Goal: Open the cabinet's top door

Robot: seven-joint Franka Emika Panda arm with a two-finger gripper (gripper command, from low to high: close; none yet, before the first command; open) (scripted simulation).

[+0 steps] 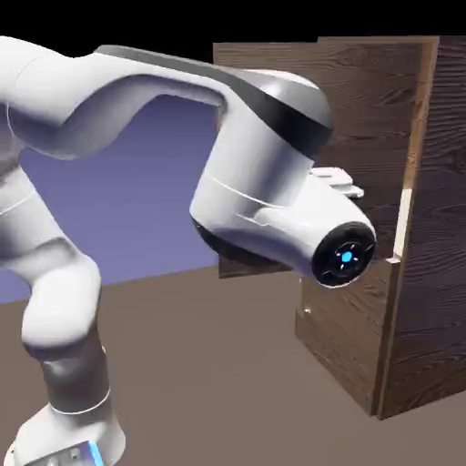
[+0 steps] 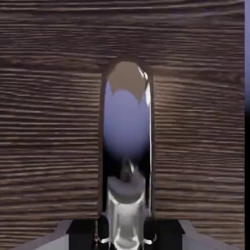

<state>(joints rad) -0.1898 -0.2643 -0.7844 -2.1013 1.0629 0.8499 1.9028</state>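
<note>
The cabinet (image 1: 437, 273) is a tall dark wood-grain box at the exterior view's right. Its top door (image 1: 373, 100) stands swung out from the cabinet body, with a pale edge along its hinge side. My arm's wrist (image 1: 273, 182) covers the middle of that door and hides the fingers there. In the hand view the door's curved silver bar handle (image 2: 126, 122) runs upright, large, in front of the wood grain (image 2: 49, 136). My gripper (image 2: 126, 232) is shut on the handle's lower end, with a dark fingertip (image 2: 83, 233) on either side.
Below the top door a shorter wood panel (image 1: 341, 337) lies flush with the cabinet's front, with a small silver handle (image 1: 307, 312) near its left edge. The brown table (image 1: 209, 364) lies under the arm. The arm's base (image 1: 68, 428) stands at the lower left.
</note>
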